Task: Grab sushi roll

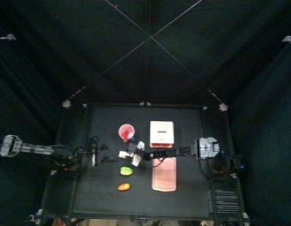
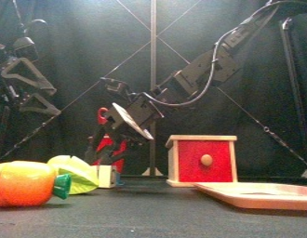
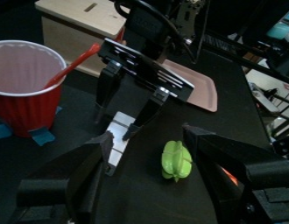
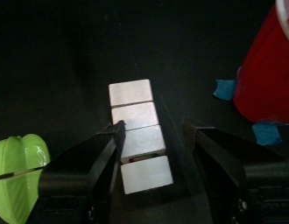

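Sushi roll (image 4: 140,136): a white stubby piece lying flat on the black worktop (image 1: 100,181), seen in the right wrist view as a short row of white segments. The right pincer (image 4: 155,140) stands wide open astride it, one jaw on either side, nothing held; whether the jaws touch it cannot be told. The left wrist view adds the angle: the right pincer (image 3: 126,109) comes down steeply over the roll (image 3: 119,140), and the green item (image 3: 174,159) lies just beside the roll, apart from it. The top view places the roll (image 1: 136,160) near the worktop's middle, with the red cup (image 1: 127,133) at 12 o'clock from it, the red-and-white box (image 1: 160,132) at 2 o'clock, the pink tray (image 1: 165,178) at 4 o'clock, the green item (image 1: 125,170) at 6 o'clock and the orange item (image 1: 123,187) farther out at 6 o'clock. In the front view the green item (image 2: 72,170) stands in front and hides part of the roll (image 2: 106,176). Left pincer (image 3: 147,188): rests back at the worktop's 9 o'clock edge, jaws apart, empty.
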Controlling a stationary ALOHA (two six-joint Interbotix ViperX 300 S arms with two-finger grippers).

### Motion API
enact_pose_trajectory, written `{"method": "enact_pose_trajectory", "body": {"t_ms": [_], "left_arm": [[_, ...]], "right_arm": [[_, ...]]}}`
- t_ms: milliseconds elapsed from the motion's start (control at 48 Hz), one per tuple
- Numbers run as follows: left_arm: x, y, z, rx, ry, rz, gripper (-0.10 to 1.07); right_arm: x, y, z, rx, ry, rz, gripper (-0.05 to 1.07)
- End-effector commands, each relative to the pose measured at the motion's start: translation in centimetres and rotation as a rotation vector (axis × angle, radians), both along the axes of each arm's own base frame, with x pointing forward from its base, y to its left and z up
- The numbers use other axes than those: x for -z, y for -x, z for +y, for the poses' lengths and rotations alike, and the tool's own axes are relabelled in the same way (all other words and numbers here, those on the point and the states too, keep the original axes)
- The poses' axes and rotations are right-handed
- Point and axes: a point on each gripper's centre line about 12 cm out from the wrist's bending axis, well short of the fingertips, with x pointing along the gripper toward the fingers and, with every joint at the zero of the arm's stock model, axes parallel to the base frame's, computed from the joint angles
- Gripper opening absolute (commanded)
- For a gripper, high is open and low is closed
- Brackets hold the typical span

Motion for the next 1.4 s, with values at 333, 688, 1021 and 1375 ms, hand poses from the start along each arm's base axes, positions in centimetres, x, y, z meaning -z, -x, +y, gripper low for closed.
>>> {"method": "enact_pose_trajectory", "body": {"t_ms": [333, 688, 1021, 1375], "left_arm": [[-0.6, -0.3, 0.0, 0.000, -0.001, -0.020, 0.97], [-0.5, -0.3, 0.1, -0.003, -0.001, -0.015, 0.97], [-0.5, -0.3, 0.1, -0.003, -0.002, -0.015, 0.97], [-0.5, -0.3, 0.1, -0.005, -0.001, -0.016, 0.97]], "right_arm": [[-2.3, -0.7, -0.2, 0.014, 0.021, -0.057, 0.89], [-4.2, -0.8, 1.4, -0.013, 0.045, -0.094, 0.88], [-5.4, -0.8, 1.8, -0.009, 0.086, -0.123, 0.88], [-5.4, -1.2, 1.6, 0.027, 0.087, -0.133, 0.91]]}}
